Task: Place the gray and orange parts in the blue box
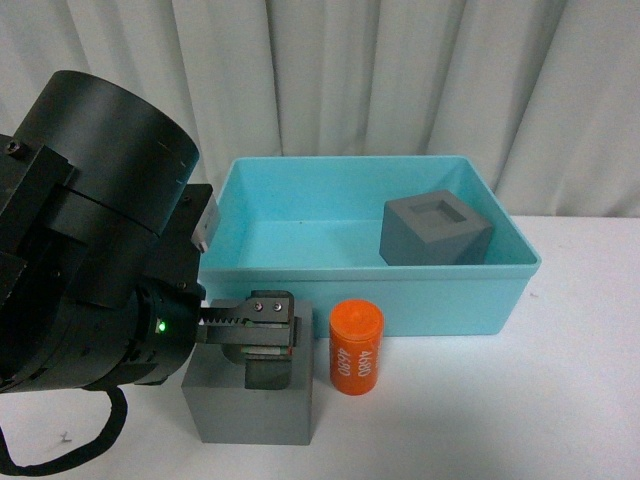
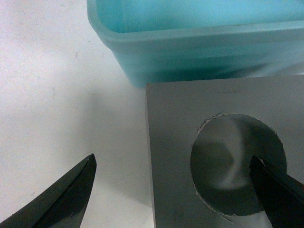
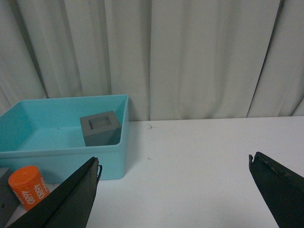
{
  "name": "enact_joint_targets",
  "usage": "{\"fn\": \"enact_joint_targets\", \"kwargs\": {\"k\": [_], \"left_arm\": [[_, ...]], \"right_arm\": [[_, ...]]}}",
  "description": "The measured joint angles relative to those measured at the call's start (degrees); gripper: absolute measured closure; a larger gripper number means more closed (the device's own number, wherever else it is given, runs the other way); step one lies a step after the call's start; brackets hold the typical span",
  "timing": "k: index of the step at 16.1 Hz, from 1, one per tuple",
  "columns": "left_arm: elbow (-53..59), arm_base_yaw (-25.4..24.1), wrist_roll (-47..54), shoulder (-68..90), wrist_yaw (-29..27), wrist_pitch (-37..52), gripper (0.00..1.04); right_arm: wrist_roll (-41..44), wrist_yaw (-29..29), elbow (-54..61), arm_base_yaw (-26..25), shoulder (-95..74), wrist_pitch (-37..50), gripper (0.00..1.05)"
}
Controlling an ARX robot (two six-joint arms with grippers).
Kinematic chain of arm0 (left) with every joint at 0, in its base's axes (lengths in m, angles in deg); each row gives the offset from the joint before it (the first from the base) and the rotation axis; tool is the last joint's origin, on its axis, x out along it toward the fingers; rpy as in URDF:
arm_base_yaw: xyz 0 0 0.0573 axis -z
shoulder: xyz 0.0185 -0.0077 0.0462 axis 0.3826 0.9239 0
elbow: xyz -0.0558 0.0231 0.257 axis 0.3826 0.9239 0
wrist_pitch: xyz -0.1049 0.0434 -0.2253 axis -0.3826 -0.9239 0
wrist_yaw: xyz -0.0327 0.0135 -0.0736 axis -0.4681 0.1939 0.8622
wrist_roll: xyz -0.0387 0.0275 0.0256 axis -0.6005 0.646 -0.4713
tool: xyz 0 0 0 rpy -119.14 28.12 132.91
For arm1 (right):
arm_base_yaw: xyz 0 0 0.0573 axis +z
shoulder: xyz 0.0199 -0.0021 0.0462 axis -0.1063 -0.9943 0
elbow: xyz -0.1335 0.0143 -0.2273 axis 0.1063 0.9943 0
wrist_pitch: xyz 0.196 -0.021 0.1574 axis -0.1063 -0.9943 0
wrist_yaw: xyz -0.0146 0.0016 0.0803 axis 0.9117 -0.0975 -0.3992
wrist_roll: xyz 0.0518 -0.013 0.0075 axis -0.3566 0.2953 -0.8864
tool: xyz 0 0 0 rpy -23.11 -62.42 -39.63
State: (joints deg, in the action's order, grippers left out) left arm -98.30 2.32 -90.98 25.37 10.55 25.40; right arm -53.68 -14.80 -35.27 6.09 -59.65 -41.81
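L gripper [image 1: 250,335]: down on the round-hole cube [image 1: 250,412]; jaws apart, not clamped; in the wrist view one finger [image 2: 278,192] dips into the round recess, the other [image 2: 66,202] hangs outside the cube's side, over the table [image 1: 560,400]
R gripper [image 3: 173,161]: jaws wide apart, gripping nothing; above bare tabletop, well away from the parts
Round-hole cube: gray; on the table in front of the box [image 1: 450,300], near its left front corner; not in the box
Square-hole cube [image 1: 435,232]: gray; already inside the box, at its right side, turned at an angle to the walls
Cylinder [image 1: 357,348]: orange, upright; white digits "4680" on its side; on the table just right of the round-hole cube, just in front of the box wall; untouched
Box: light blue, shallow, open top; holds 1 part only
Backdrop: white curtain [image 1: 400,80] behind the white table
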Motion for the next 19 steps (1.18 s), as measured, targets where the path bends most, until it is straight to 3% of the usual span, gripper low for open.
{"fn": "enact_joint_targets", "kwargs": {"k": [1, 7, 8, 11, 15, 19], "left_arm": [[0.0, 0.1, 0.4, 0.0, 0.0, 0.1, 0.14], [-0.1, 0.1, 0.5, 0.0, 0.4, 0.1, 0.78], [-0.1, 0.1, 1.0, 0.0, 0.7, 0.1, 0.84], [1.2, -0.9, 2.8, -2.8, 1.4, -1.0, 0.86], [3.8, -6.1, 6.4, -15.1, 4.7, -7.8, 0.86], [-3.2, -7.2, 7.5, -25.5, 8.9, -16.0, 0.86]], "right_arm": [[0.0, 0.0, 0.0, 0.0, 0.0, 0.0, 0.06], [0.0, 0.0, 0.0, 0.0, 0.0, 0.0, 0.06], [0.0, 0.0, 0.0, 0.0, 0.0, 0.0, 0.06], [0.0, 0.0, 0.0, 0.0, 0.0, 0.0, 0.06], [0.0, 0.0, 0.0, 0.0, 0.0, 0.0, 0.06], [0.0, 0.0, 0.0, 0.0, 0.0, 0.0, 0.06]]}}
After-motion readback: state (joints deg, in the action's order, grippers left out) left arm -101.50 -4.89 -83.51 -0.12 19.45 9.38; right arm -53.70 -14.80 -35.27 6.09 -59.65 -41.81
